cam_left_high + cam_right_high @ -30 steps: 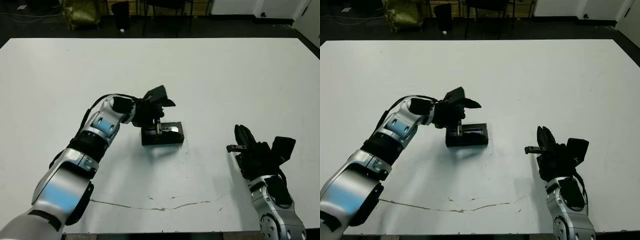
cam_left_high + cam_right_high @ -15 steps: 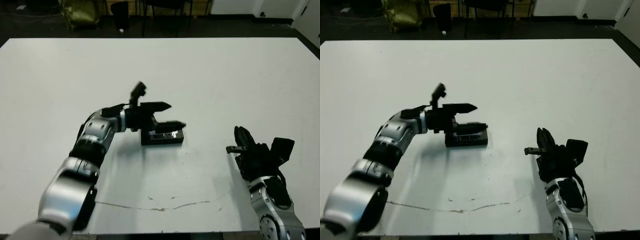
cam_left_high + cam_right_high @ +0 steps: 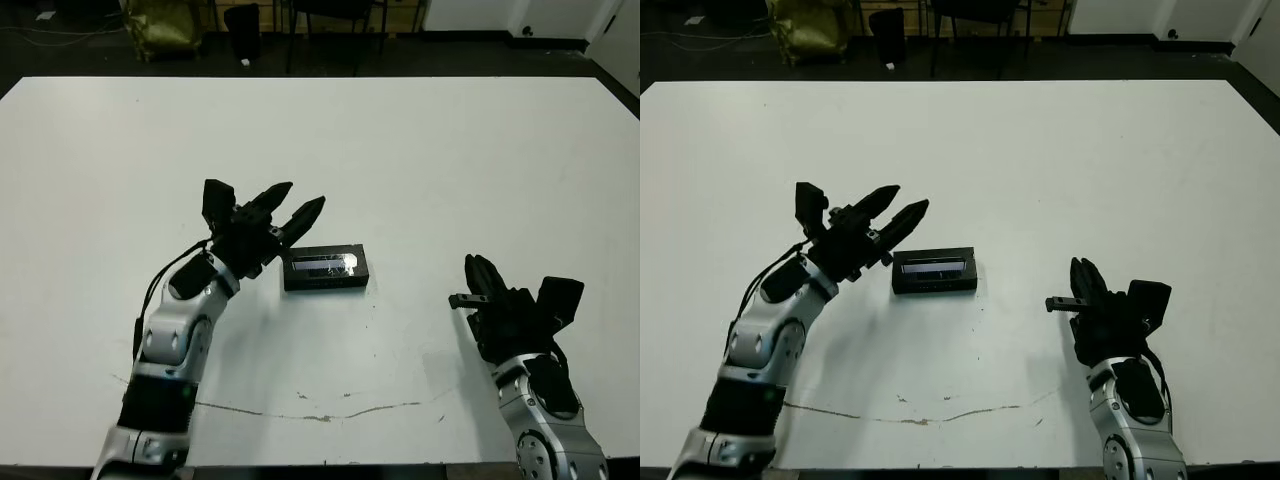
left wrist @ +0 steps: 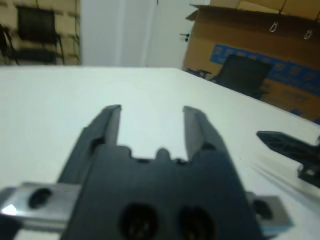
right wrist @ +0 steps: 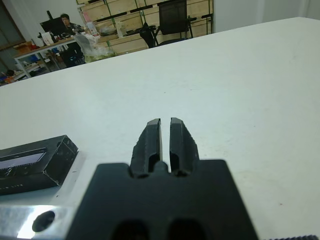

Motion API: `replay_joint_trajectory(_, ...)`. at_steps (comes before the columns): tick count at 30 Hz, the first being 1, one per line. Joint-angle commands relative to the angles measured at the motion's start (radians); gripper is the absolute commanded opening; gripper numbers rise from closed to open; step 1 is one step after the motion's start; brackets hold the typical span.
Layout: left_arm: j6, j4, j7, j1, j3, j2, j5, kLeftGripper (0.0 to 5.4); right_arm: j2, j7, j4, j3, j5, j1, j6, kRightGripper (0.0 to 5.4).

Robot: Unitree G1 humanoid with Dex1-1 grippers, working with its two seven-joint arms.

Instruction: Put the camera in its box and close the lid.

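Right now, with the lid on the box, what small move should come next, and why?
Probably close the left gripper and lower it back onto the box. Its fingers are open, empty and lifted clear beside the box, whose lid appears to lie flat on top. The right gripper rests shut, apart, but the left one still seems to have work to do at the box.

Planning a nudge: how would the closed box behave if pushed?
The box lies low and flat on the table, so it would likely slide, not tip. Its straight edges suggest stiffness. The glossy lid may be slippery.
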Motion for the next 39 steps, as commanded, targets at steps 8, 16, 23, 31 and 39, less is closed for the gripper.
replay_joint_trajectory(8,-0.141,-0.045,0.197,0.052,-0.177,0.051,0.35,0.03,-0.002,0.008,0.017,-0.005,0.001,0.011,0.0,0.0)
replay_joint_trajectory(16,-0.096,0.036,0.251,0.032,-0.21,-0.002,0.353,0.03,-0.001,0.022,0.024,-0.006,0.009,0.012,-0.013,0.0)
replay_joint_trajectory(23,0.13,0.03,0.242,0.043,-0.196,-0.044,0.296,0.03,-0.005,0.036,0.036,-0.004,0.005,0.009,-0.039,0.0)
replay_joint_trajectory(31,0.471,-0.014,0.223,0.047,-0.119,-0.081,0.128,0.03,0.001,0.031,0.036,-0.003,0.007,0.005,-0.036,0.0)
replay_joint_trajectory(39,0.604,-0.058,0.229,0.064,-0.122,-0.054,0.093,0.03,-0.001,0.047,0.048,0.004,0.0,0.01,-0.066,0.0)
